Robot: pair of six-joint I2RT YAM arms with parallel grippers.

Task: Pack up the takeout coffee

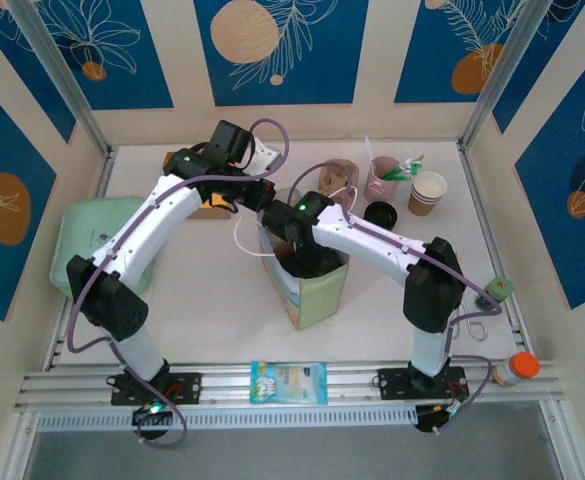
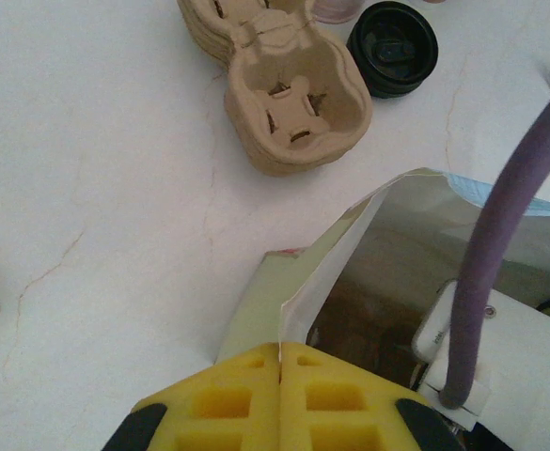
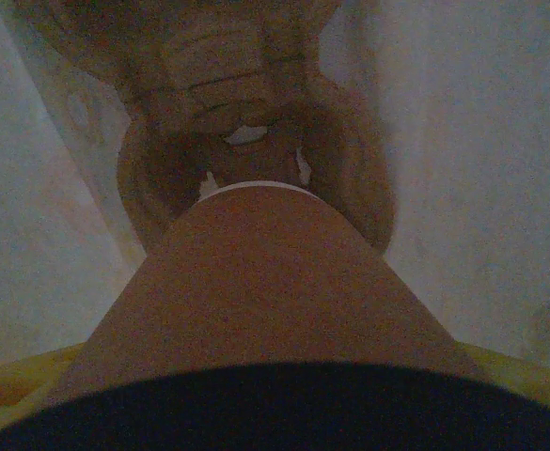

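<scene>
Gripping the takeout coffee inside the paper bag, right fingers barely show; left fingers pinch the bag.

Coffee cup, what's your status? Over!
Left hand shut on green bag's rim. Right hand holds brown kraft-paper cup, black lid, inside bag, over brown pulp carrier. Nothing in the way.

Takeout coffee, lid edge-cropped
</scene>
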